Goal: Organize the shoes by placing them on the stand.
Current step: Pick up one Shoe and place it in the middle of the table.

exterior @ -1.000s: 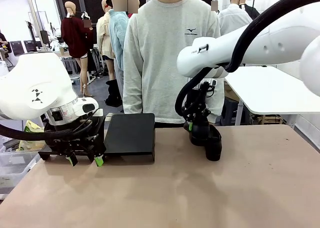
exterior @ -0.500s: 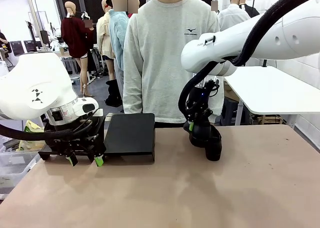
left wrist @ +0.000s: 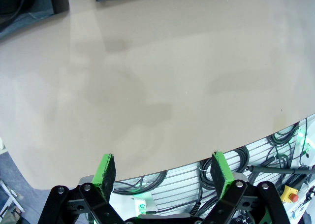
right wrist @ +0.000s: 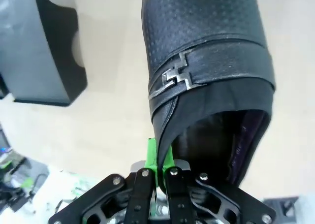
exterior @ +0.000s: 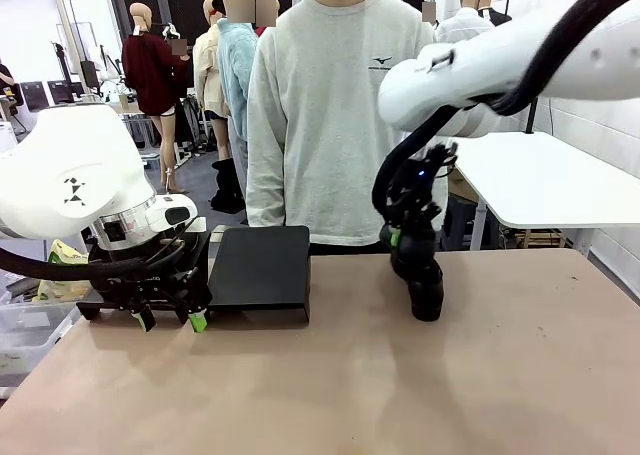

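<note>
A black shoe (exterior: 424,280) hangs toe-down just over the table right of centre, with my right gripper (exterior: 400,238) shut on the rim of its ankle opening. In the right wrist view the shoe (right wrist: 206,61) shows a metal buckle strap, and the gripper (right wrist: 160,161) pinches its collar. One black stand (exterior: 262,268) sits at the far left-centre of the table, also seen as the stand (right wrist: 44,51) from the right wrist. My left gripper (exterior: 171,320) hovers open low over the table just left of that stand. Its green-padded fingers (left wrist: 106,169) hold nothing.
A person in a light grey sweatshirt (exterior: 330,115) stands at the far edge behind the stand. A clear bin (exterior: 25,330) sits off the table's left side. A white table (exterior: 540,180) stands at the back right. The tan tabletop (exterior: 400,385) is bare in front.
My right arm has shifted to the right and risen, carrying the shoe, which now hangs more steeply toe-down. The left arm has not moved.
</note>
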Robot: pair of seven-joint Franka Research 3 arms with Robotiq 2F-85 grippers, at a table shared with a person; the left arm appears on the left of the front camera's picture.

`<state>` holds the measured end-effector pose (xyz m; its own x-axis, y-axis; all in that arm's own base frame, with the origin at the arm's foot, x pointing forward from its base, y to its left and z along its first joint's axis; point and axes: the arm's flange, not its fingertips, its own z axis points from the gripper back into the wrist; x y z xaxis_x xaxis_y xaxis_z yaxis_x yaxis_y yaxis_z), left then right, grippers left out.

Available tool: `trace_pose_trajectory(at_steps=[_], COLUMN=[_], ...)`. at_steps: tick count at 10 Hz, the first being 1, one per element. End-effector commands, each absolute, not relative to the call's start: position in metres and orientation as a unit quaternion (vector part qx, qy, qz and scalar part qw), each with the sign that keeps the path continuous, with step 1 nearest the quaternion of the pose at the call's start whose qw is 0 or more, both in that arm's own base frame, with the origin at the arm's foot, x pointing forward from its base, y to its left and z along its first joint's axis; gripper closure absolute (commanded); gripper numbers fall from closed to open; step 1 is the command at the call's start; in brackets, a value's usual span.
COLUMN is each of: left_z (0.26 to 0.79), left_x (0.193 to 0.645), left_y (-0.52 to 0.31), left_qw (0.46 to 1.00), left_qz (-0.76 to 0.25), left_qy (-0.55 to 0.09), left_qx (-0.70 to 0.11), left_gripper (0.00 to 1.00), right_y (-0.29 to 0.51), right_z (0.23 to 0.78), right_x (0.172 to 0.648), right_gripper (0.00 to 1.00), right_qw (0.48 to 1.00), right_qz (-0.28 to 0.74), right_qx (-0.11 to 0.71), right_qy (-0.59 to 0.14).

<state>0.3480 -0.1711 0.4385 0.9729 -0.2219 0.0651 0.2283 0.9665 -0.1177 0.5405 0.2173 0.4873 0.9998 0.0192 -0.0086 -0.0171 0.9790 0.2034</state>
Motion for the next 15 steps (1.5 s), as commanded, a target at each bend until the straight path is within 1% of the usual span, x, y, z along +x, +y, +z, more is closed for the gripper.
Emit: trace_pose_trajectory(at_steps=[1,2,3,4,5,7,8,9,10,15], left_z=[0.438,0.438,0.438,0.438,0.438,0.438,0.438,0.438,0.438,0.438], left_x=[0.348,0.348,0.348,0.348,0.348,0.348,0.348,0.348,0.348,0.348], left_y=[-0.169,-0.169,-0.169,-0.169,-0.169,-0.169,-0.169,-0.169,-0.169,-0.169], left_qw=[0.991,0.991,0.991,0.991,0.991,0.991,0.991,0.991,0.991,0.991], left_qz=[-0.116,-0.116,-0.116,-0.116,-0.116,-0.116,-0.116,-0.116,-0.116,-0.116], left_qy=[-0.026,-0.026,-0.026,-0.026,-0.026,-0.026,-0.026,-0.026,-0.026,-0.026], left_qx=[-0.06,-0.06,-0.06,-0.06,-0.06,-0.06,-0.06,-0.06,-0.06,-0.06], left_gripper=[0.0,0.0,0.0,0.0,0.0,0.0,0.0,0.0,0.0,0.0], right_y=[0.187,0.188,0.193,0.191,0.185,0.186,0.196,0.208,0.193,0.193], right_z=[0.497,0.502,0.509,0.524,0.546,0.571,0.574,0.568,0.584,0.584], right_x=[0.488,0.458,0.437,0.421,0.403,0.374,0.357,0.365,0.37,0.37], right_gripper=[1.0,1.0,1.0,1.0,1.0,1.0,1.0,1.0,1.0,1.0], right_qw=[0.992,0.988,0.983,0.977,0.97,0.962,0.961,0.963,0.967,0.967], right_qz=[0.024,0.066,0.094,0.105,0.116,0.141,0.167,0.162,0.139,0.139], right_qx=[0.121,0.14,0.157,0.184,0.214,0.228,0.215,0.213,0.21,0.21], right_qy=[0.001,0.007,0.009,0.002,-0.024,-0.044,-0.048,-0.026,-0.044,-0.044])
